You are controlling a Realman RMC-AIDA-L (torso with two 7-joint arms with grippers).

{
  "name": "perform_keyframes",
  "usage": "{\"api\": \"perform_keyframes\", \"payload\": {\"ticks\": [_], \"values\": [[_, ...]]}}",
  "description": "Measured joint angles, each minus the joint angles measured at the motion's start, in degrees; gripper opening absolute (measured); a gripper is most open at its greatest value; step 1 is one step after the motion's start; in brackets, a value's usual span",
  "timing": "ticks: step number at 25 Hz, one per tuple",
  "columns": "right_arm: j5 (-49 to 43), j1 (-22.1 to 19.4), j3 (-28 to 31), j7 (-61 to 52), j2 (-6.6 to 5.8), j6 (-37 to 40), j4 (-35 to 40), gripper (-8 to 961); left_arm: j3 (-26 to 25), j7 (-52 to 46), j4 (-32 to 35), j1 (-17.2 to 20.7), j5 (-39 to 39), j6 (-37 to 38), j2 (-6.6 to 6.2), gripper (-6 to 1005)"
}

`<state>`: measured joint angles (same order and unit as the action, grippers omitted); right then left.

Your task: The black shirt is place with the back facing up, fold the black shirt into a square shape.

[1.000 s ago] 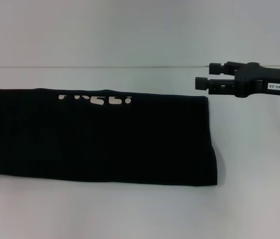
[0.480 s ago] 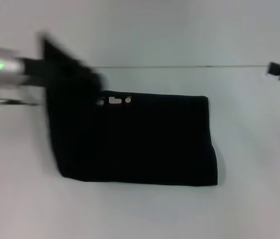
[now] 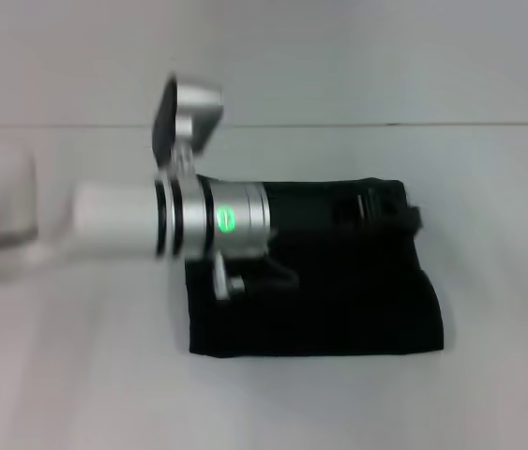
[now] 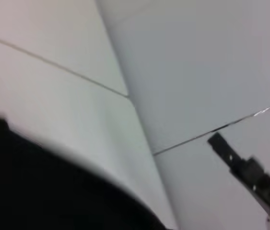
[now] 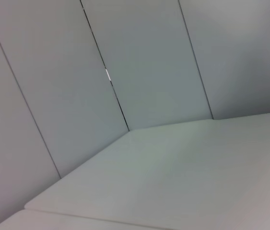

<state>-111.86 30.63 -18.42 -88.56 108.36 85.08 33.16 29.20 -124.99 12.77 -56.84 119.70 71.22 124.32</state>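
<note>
The black shirt (image 3: 320,319) lies on the white table as a doubled, roughly square block. My left arm (image 3: 113,220) reaches across it from the left. Its dark gripper (image 3: 387,212) is well above the shirt's far right corner, black against black cloth. In the left wrist view, black fabric (image 4: 39,191) fills the area close to the camera. My right gripper (image 4: 250,175) shows in that view as a dark bar farther off, away from the shirt. It barely reaches the head view's right edge.
The white table (image 3: 489,394) extends around the shirt on all sides, with a pale wall behind it (image 3: 357,56). The right wrist view shows only wall panels (image 5: 139,62) and bare tabletop (image 5: 197,177).
My left arm has swept from the left over the shirt, carrying its left part onto the right part. The cloth is now about half as wide. My right gripper has withdrawn to the right.
</note>
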Motion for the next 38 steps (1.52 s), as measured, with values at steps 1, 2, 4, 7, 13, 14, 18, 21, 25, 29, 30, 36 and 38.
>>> {"api": "perform_keyframes", "payload": {"ticks": [1, 2, 4, 7, 13, 14, 18, 21, 25, 29, 30, 36, 38], "values": [[-0.2, 0.2, 0.0, 0.0, -0.06, -0.2, -0.1, 916, -0.5, 2.6, -2.2, 1.0, -2.2, -0.2, 0.08, 20], [-0.4, 0.3, -0.1, 0.0, -0.09, -0.4, -0.1, 916, -1.0, 5.7, -4.4, 2.3, -4.3, -0.2, 0.24, 21], [-0.5, 0.5, -0.2, 0.0, -0.09, -0.4, -0.2, 916, -1.9, 10.3, -8.1, 4.1, -7.5, 0.5, 0.31, 98], [-0.6, 0.7, -1.0, -0.8, -0.09, -0.6, -0.2, 916, -2.2, 11.9, -10.0, 5.5, -8.3, 1.7, 0.35, 213], [-2.2, 1.6, -3.0, -6.1, -0.20, -2.5, 0.0, 916, -4.0, 13.7, -11.9, 6.5, -8.7, 9.2, 0.40, 338], [-2.8, 1.9, -3.5, -7.4, -0.39, -2.9, 0.0, 915, -4.1, 13.8, -11.7, 6.5, -8.7, 10.4, 0.31, 359], [-5.8, 3.2, -5.9, -14.5, -1.11, -4.2, 0.2, 915, -3.6, 13.6, -4.5, 7.8, -8.4, 14.8, -0.29, 442], [-8.6, 4.7, -7.3, -19.5, -1.59, -4.4, 0.3, 915, -3.0, 12.5, 4.4, 10.4, -8.3, 14.5, -0.83, 562], [-10.8, 6.1, -7.8, -22.7, -1.60, -4.5, 0.3, 915, -2.6, 9.4, 9.1, 12.5, -8.2, 7.6, -4.53, 737], [-10.9, 6.9, -8.1, -23.5, -1.20, -5.7, 0.1, 915, -1.7, 4.5, 9.3, 13.3, -8.0, -1.7, -7.89, 917], [-10.9, 7.1, -8.2, -23.8, -1.10, -6.1, 0.1, 915, -1.2, 2.9, 9.5, 13.4, -7.6, -4.3, -8.41, 933], [-10.9, 7.7, -9.1, -24.2, -0.93, -7.5, -0.1, 916, 5.9, -4.5, 9.7, 13.5, -6.9, -17.7, -9.79, 949], [-10.9, 7.8, -9.7, -24.2, -0.85, -7.9, -0.2, 916, 9.1, -6.2, 9.5, 13.3, -6.9, -20.6, -9.75, 949]]}}
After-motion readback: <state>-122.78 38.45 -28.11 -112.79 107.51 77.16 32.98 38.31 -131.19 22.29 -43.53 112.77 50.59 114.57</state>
